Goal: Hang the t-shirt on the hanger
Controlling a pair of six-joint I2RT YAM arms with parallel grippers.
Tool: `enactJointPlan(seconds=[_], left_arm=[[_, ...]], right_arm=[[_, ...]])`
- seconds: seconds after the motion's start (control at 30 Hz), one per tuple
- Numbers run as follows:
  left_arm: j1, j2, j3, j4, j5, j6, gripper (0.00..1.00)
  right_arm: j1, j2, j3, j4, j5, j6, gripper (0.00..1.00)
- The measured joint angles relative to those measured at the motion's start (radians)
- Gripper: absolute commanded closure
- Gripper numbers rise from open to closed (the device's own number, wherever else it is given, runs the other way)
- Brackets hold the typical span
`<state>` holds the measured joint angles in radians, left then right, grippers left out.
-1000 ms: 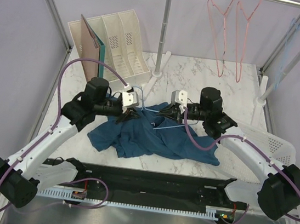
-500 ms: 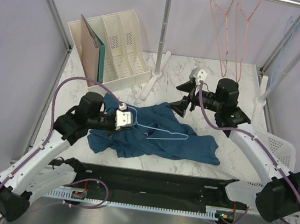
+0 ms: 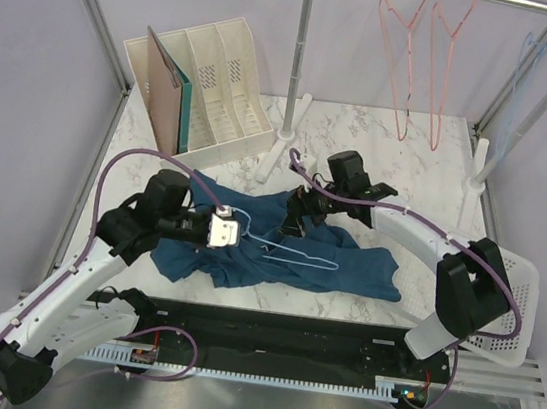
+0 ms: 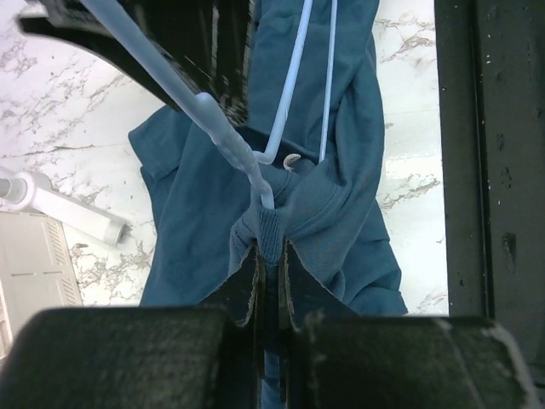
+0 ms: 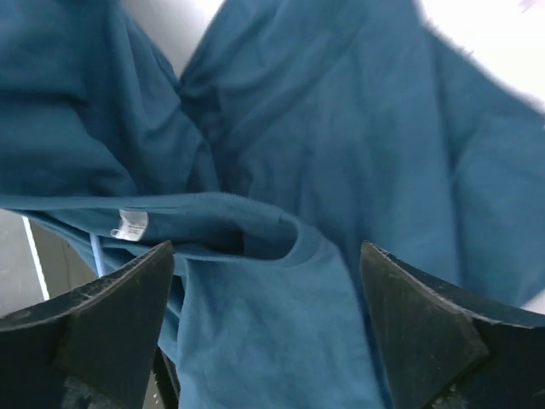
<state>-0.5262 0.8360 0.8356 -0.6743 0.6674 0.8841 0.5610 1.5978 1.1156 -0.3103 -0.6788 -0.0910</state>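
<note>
Early-to-middle of the job, judging by how things lie. The middle of the marble surface (image 3: 402,151) is taken up by the t-shirt (image 3: 346,265), which is spread in a crumpled dark teal heap with folds lapped over each other. Nothing is hung or straightened yet.

The hanger (image 3: 300,251) is laid flat across the cloth, hook end toward the left arm. Its thin light-blue triangle is seen mostly on the outside of the fabric, so the shoulders can't be called threaded. At best one end is tucked in at the neck. What's probably left: the other hanger arm to be worked in through the neck hole and the shirt pulled down over both.

The left pincer (image 3: 222,228) is clenched on the ribbed collar, right where the hanger wire meets it in the left wrist view. Whether the wire is caught in the pinch too can't be told. The right pincer (image 3: 300,216) is spread wide with nothing held, hung just above the neck opening, where the small white tag (image 5: 128,223) is seen.
</note>
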Motion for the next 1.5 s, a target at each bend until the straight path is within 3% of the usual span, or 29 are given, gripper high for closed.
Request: enactJointPlan(seconds=[0.13,0.23,0.33,0.37,0.47,0.73,1.13,1.5], left_arm=[[0.0,0.0,0.009,-0.005,0.0,0.009,0.98],[-0.003,0.0,0.009,-0.009,-0.001,0.012,0.98],[-0.004,0.0,0.011,-0.013,-0.003,0.012,0.98],[-0.004,0.0,0.013,-0.014,-0.004,0.011,0.98],[-0.004,-0.001,0.023,-0.016,-0.017,0.003,0.98],[-0.005,-0.032,0.034,-0.019,-0.214,-0.121,0.98],[-0.01,-0.122,-0.024,0.071,-0.582,-0.241,0.98],[-0.013,-0.082,-0.038,0.072,-0.586,-0.18,0.98]], right_arm=[[0.038,0.041,0.0,-0.029,0.024,-0.01,0.15],[0.063,0.074,0.007,-0.04,0.042,-0.01,0.28],[0.077,0.113,0.022,-0.042,0.07,-0.01,0.49],[0.079,0.125,0.025,-0.043,0.082,-0.008,0.67],[0.078,0.148,0.028,-0.047,0.132,-0.001,0.99],[0.014,0.133,0.029,-0.072,0.229,0.054,1.0],[-0.06,-0.09,0.016,-0.076,0.29,0.111,1.0],[-0.089,-0.14,0.034,-0.153,0.298,0.082,1.0]])
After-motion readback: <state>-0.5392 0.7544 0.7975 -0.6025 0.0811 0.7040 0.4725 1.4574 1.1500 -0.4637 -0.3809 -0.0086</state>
